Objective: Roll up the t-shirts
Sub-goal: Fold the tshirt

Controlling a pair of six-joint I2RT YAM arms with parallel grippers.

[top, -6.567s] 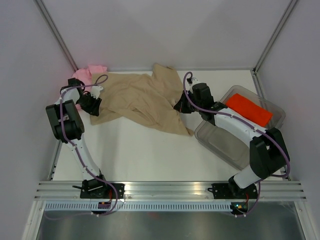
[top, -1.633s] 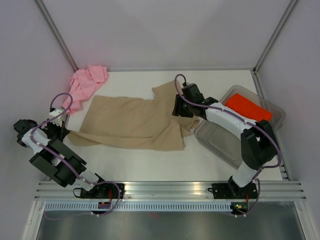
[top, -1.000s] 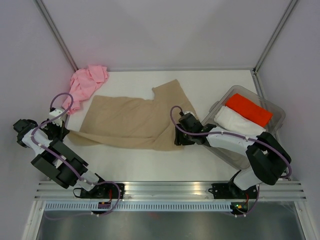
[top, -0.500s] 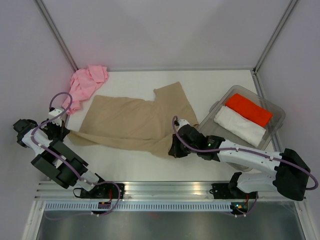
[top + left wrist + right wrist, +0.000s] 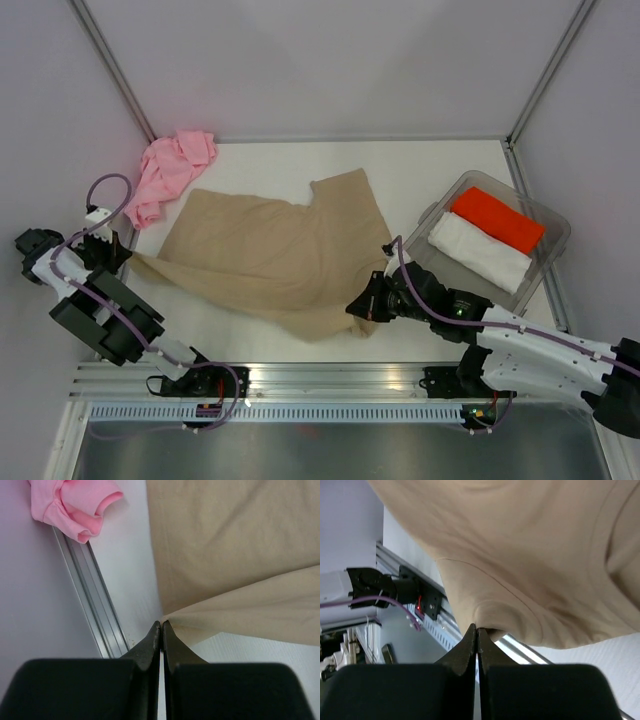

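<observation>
The tan shirt [image 5: 265, 245] lies mid-frame, half spread and creased. To flatten it for rolling, I'd judge both held edges should be drawn apart evenly and low, so the cloth goes taut without slipping free. Nearest, lower right of centre, the right gripper [image 5: 362, 307] has its fingers clamped together on the shirt's near hem. At the left edge, the left gripper [image 5: 118, 256] pinches a corner, fingers closed tight. Farthest, upper left, the pink shirt [image 5: 172, 168] sits bunched.
</observation>
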